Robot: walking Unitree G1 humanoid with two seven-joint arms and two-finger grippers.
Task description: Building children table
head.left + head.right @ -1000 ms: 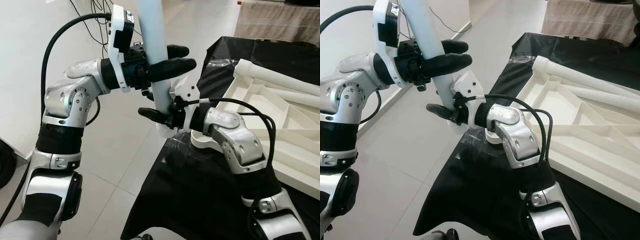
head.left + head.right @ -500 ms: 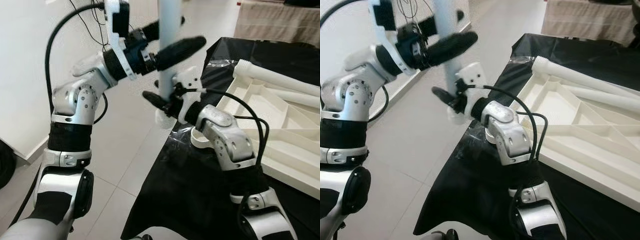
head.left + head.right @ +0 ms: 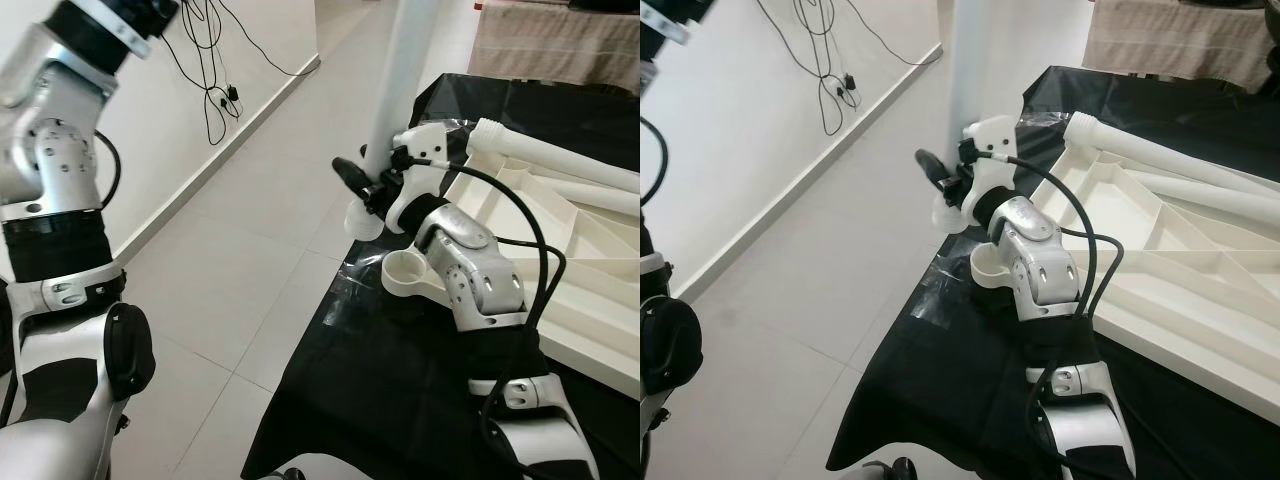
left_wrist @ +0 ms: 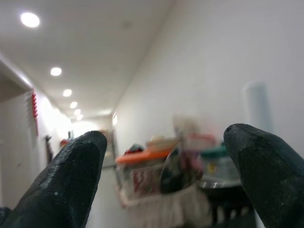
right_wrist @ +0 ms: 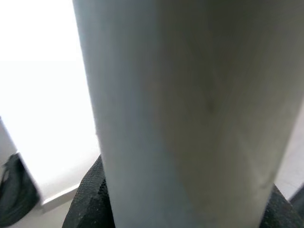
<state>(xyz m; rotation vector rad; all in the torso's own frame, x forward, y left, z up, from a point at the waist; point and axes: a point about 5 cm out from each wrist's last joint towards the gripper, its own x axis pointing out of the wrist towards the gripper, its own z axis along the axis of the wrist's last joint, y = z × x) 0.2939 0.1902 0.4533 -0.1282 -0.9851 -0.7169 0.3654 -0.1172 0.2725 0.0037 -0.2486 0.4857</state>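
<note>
Right wrist view: smooth round white table leg (image 5: 190,109) | right tool (image 3: 368,190) clamped

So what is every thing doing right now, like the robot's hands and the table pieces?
Right hand: shut on the table leg.
Table leg: held upright beside the black cloth.
Left hand: open, holding nothing.
Tabletop: lying upside down on the black cloth.

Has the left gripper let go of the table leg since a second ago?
Yes. The left gripper has swung up and away, fingers open. The table leg, held by the right gripper, has shifted toward the white tabletop.
</note>
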